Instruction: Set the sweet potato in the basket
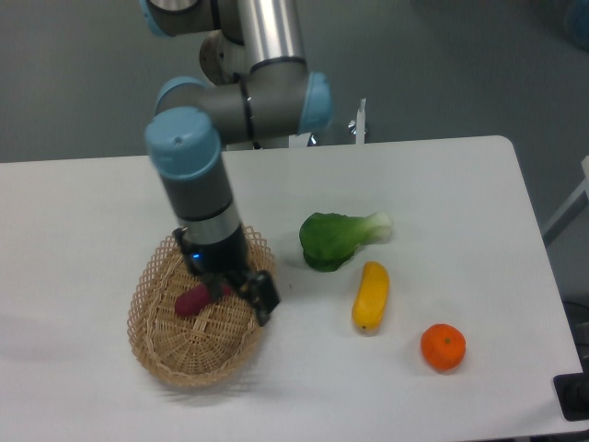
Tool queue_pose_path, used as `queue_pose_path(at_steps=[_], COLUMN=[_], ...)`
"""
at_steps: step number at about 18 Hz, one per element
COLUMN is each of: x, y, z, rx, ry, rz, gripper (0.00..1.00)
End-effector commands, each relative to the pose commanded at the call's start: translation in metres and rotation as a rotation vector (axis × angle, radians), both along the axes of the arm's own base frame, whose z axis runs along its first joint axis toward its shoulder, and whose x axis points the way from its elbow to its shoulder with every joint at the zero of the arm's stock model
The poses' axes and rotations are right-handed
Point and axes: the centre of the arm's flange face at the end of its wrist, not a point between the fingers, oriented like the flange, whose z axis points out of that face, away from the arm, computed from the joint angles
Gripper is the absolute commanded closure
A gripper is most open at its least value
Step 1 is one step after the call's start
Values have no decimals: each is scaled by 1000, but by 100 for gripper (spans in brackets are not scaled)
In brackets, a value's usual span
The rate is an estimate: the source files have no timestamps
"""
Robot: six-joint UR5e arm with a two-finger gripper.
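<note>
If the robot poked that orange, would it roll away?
Probably yes. The orange looks round, so a push would likely send it rolling. It sits alone on the flat white table, with nothing beside it to stop it. Its skin looks smooth, perhaps slippery.

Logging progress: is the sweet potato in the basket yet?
In: the sweet potato lies within the basket rim, well below the gripper.

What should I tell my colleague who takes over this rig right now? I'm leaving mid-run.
Claw: high over the basket, its fingers well above the sweet potato; they are open and have released it.
Sweet potato: inside the basket's rim, at the upper part.
Other items: green vegetable, yellow vegetable and orange lie on the table, right of the basket.
Done: potato brought to the basket.
Left: lift the arm away.
</note>
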Motion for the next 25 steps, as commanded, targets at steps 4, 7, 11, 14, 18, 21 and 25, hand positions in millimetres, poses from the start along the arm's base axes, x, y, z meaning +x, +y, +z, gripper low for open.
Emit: queue_pose_path(at_steps=[4, 7, 11, 14, 18, 21, 25], x=[-37, -66, -106, -133, -157, -171, -177], y=[-34, -64, -107, -146, -193, -221, -230], z=[9, 16, 26, 40, 65, 70, 71], rx=[-60, -119, -191, -229, -242, -257, -245], ry=[5, 6, 27, 23, 19, 20, 21], rz=[-9, -50, -126, -194, -317, -401, -400], gripper=[0, 0, 0, 0, 0, 0, 0])
